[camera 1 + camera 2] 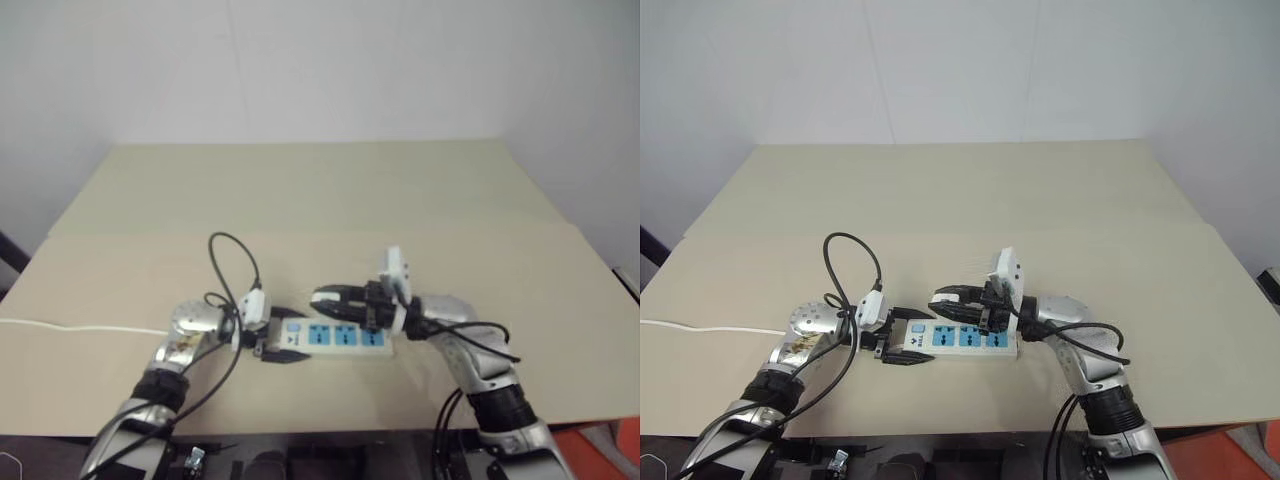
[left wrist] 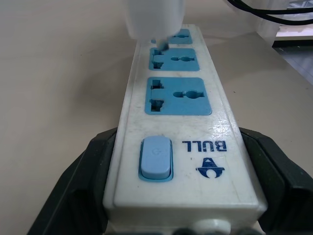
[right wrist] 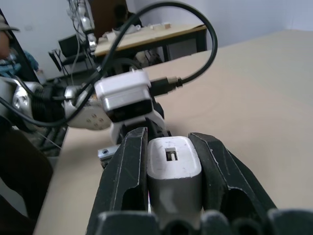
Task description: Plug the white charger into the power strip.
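1. Nearest the head camera: left tool (image 1: 902,338), two black fingers clamped on the switch end of the long white plastic power strip (image 1: 958,338) with three blue socket faces.
2. Strip lying flat on the beige bench (image 1: 970,200), near its front edge, thin white cord (image 1: 700,327) trailing off toward the left edge.
3. Right tool (image 1: 330,297) clenched on the small white boxy charger (image 3: 174,161), pointing leftward over the strip.
4. Charger (image 2: 154,19) seen above the strip, prongs apparently at its slots; contact hard to judge.
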`<state>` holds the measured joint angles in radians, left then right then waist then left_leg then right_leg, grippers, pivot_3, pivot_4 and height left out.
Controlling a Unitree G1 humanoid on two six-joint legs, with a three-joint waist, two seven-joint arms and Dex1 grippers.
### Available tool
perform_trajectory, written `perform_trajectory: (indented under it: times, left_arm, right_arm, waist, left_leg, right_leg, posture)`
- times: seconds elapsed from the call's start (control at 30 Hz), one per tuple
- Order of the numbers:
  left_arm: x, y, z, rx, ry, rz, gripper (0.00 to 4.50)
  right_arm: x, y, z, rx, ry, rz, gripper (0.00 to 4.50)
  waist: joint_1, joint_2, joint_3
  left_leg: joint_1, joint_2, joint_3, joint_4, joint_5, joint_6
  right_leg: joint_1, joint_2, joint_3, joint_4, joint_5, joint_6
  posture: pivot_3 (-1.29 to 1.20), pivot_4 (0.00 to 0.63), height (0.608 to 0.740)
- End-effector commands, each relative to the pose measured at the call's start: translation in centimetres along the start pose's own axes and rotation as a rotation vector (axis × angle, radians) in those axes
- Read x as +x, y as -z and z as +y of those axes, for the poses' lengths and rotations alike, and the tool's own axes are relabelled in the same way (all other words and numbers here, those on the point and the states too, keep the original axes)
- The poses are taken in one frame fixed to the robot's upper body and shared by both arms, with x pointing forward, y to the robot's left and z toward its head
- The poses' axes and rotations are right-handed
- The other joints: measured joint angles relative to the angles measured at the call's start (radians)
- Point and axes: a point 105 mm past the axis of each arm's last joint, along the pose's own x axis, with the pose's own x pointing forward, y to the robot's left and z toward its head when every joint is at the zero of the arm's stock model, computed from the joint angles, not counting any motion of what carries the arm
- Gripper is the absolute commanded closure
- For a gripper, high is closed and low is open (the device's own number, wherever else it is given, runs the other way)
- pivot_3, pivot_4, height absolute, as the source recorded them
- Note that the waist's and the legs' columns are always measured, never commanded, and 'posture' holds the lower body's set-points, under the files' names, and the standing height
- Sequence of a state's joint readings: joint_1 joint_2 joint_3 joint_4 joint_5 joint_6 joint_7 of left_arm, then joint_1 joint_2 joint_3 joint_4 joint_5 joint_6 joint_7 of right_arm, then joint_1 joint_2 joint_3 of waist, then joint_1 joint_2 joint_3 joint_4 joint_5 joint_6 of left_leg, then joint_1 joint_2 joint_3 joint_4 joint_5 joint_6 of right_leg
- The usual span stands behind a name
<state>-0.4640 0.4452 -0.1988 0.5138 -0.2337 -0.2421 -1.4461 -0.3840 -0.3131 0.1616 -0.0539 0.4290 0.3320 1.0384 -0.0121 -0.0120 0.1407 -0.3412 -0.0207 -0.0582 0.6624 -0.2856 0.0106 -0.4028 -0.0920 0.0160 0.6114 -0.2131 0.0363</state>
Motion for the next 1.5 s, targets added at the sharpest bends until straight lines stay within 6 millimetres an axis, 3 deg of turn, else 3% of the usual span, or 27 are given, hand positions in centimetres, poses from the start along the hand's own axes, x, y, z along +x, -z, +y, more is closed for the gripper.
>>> perform_trajectory:
  times: [0.03,0.33,0.73,0.87,1.07,1.2,1.5]
  left_arm:
    - [0.3,0.8,-0.8,-0.006,0.038,0.047,1.20]
    - [0.4,0.8,-0.8,-0.006,0.042,0.046,1.20]
    - [0.6,0.7,-0.9,-0.007,0.043,0.045,1.20]
    - [0.5,0.8,-0.9,-0.008,0.042,0.047,1.20]
    - [0.2,0.9,-0.8,-0.010,0.031,0.054,1.20]
    - [0.0,0.9,-0.6,-0.008,0.026,0.060,1.20]
    - [-0.2,0.9,-0.5,-0.006,0.017,0.067,1.20]
  right_arm:
    - [0.9,-0.5,0.2,-0.062,-0.011,-0.038,3.33]
    - [1.9,0.1,0.1,-0.070,-0.014,-0.052,3.33]
    - [1.1,1.7,-0.8,-0.095,-0.011,0.011,3.33]
    - [-0.1,3.3,-0.5,-0.120,-0.055,0.079,3.33]
    - [-2.7,7.5,-0.2,-0.077,-0.056,0.225,3.33]
    - [-3.3,9.1,0.0,-0.078,-0.084,0.309,3.33]
    - [-1.2,8.8,0.1,-0.064,-0.143,0.383,3.33]
  waist:
    - [-0.001,0.000,0.000]
    - [0.000,0.000,0.000]
    - [0.000,0.000,0.000]
    - [0.001,0.000,0.000]
    - [0.004,0.000,-0.001]
    - [0.003,-0.002,-0.003]
    - [-0.001,-0.004,-0.008]
  left_leg:
    - [0.000,0.000,0.000,0.000,0.000,0.000]
    - [0.000,0.000,0.000,0.000,0.000,0.000]
    - [0.001,0.000,0.000,0.000,0.000,0.000]
    - [0.001,0.000,0.000,0.000,0.000,0.000]
    - [0.004,0.000,0.000,0.000,0.000,0.000]
    - [0.009,0.000,0.000,0.000,-0.001,0.001]
    - [0.011,0.000,-0.001,0.000,-0.001,0.002]
  right_leg:
    - [0.000,0.000,0.000,0.000,0.000,0.000]
    - [0.000,0.000,0.000,0.000,0.000,0.000]
    - [0.000,0.000,0.000,0.000,0.000,0.000]
    - [0.001,0.000,0.000,0.000,0.000,0.000]
    - [0.005,0.000,0.000,-0.001,0.000,0.000]
    - [0.011,0.000,0.000,-0.003,-0.001,0.001]
    - [0.013,0.000,0.000,-0.002,-0.002,0.001]
  posture:
    - [0.00,0.150,0.740]
    - [0.00,0.150,0.740]
    - [0.00,0.150,0.740]
    - [0.00,0.150,0.740]
    - [0.00,0.150,0.740]
    - [0.00,0.150,0.740]
    - [0.00,0.150,0.740]
